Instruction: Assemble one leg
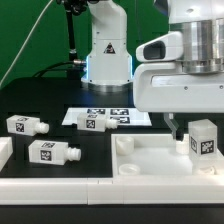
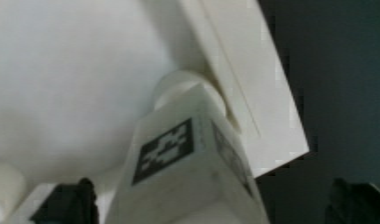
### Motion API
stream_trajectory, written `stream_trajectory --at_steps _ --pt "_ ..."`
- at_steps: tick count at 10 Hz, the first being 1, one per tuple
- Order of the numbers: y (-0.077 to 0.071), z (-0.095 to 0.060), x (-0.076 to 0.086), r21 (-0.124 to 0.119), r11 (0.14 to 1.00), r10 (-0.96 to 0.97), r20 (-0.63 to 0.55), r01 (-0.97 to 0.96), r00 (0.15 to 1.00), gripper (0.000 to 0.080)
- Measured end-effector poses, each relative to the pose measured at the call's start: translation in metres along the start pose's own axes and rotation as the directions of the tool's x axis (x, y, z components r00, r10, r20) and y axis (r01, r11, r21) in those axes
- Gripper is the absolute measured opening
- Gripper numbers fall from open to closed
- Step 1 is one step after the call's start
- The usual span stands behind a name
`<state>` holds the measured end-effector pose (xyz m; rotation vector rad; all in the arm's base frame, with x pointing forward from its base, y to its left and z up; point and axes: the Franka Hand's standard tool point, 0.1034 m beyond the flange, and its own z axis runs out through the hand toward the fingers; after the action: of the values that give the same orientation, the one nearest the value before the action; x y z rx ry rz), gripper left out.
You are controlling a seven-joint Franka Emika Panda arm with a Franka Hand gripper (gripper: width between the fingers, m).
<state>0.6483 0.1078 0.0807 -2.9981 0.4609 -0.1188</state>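
Currently the leg [image 1: 203, 141] is seen standing on the white tray part [image 1: 150, 160], toward the exterior view's right, with its tagged block uppermost and its long axis upright. The gripper [image 2: 213, 198] is held directly over it with jaws spread, one to each side; no contact is visible. Whether the stub is seated cannot be told. Three spare legs [image 1: 55, 153] and the marker board [image 1: 112, 113] are located off the tray part's opposite side, well apart, so no obstruction is expected
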Motion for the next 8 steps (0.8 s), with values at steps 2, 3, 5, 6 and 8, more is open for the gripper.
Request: stream_trajectory --at_steps 2,3,5,6,8 --pt "-0.0022 0.0 0.0017 0.0 0.996 -0.091 -0.022 0.091 0.996 0.0649" --pt "-0.0017 0.0001 0.0019 -0.001 0.996 -0.09 -0.022 0.09 0.996 0.0649" --pt "-0.0024 0.0006 0.0013 0.005 0.998 0.065 -0.02 -0.064 0.998 0.033" --pt "-0.0001 0.001 0.002 0.002 0.991 0.135 -0.021 -0.135 0.991 0.029" --pt "0.0036 0.0018 0.0037 0.008 0.943 0.333 -0.041 -0.333 0.942 0.029"
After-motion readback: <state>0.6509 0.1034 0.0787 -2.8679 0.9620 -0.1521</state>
